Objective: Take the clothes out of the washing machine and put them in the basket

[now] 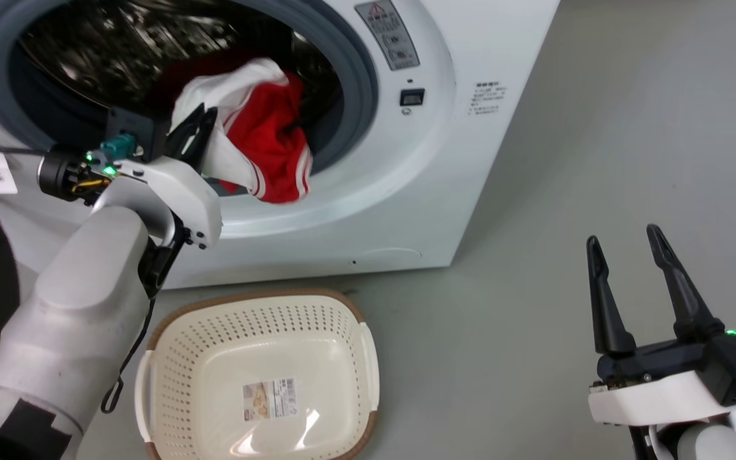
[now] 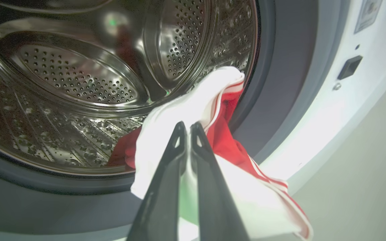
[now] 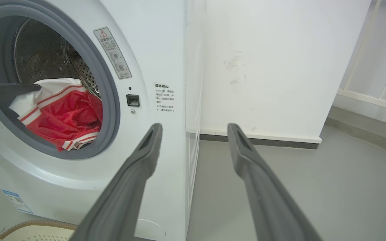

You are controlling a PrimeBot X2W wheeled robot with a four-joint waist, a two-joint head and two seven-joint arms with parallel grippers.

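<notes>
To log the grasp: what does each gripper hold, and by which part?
The left gripper pinches the striped garment by its white inner side. The right gripper is open, holding nothing.

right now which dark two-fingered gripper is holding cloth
The left gripper, shut on the soft red garment with white lining; the right gripper stands open, empty.

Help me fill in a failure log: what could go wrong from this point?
1. The left gripper is shut on just a white fold of the striped garment; the cloth could slip free when pulled.
2. The garment hangs over the grey door rim with red cloth trailing into the drum; it might drag or catch.
3. The basket sits on the floor before the washing machine; a release this early could land short of it.
</notes>
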